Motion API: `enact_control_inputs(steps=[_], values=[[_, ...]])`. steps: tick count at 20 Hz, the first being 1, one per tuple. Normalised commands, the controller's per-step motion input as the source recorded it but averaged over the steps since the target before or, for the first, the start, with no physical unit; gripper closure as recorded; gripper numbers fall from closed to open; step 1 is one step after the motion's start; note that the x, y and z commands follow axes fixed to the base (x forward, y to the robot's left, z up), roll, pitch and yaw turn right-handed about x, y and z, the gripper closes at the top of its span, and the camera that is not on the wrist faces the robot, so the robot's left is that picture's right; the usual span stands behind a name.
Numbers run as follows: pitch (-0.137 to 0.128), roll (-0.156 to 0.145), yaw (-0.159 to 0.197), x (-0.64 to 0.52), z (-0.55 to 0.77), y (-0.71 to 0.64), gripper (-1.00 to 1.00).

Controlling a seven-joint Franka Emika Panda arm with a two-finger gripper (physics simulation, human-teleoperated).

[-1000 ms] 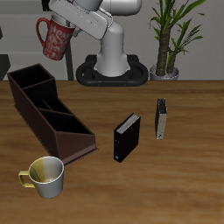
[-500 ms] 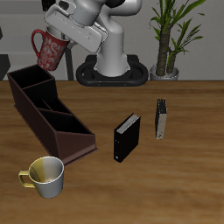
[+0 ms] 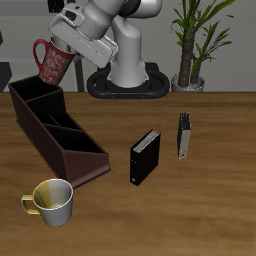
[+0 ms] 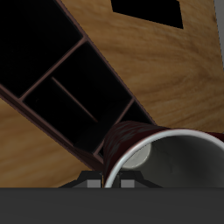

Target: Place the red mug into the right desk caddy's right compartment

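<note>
Your claw (image 3: 66, 42) is clenched on the red mug (image 3: 54, 63), which hangs tilted in the air just below it, above the far end of the right desk caddy (image 3: 55, 130). From the wrist, the mug's grey inside (image 4: 179, 162) sits close under the claw, over the caddy's open compartments (image 4: 74, 83) on the surface (image 3: 200, 200)

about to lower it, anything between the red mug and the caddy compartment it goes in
Nothing visible. The red mug, held in the gripper, hangs in open air above the caddy's far end, and the compartments below look empty.
</note>
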Motion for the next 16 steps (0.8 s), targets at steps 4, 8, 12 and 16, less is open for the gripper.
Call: enact_control_inputs(steps=[4, 8, 12, 16], values=[[-0.012, -0.034, 0.004, -0.20, -0.08, -0.22, 1.00], [-0.006, -0.071, -0.038, -0.15, 0.00, -0.31, 1.00], [0.008, -0.044, -0.037, -0.12, -0.06, -0.29, 1.00], [0.008, -0.037, -0.032, -0.08, -0.04, -0.25, 1.00]])
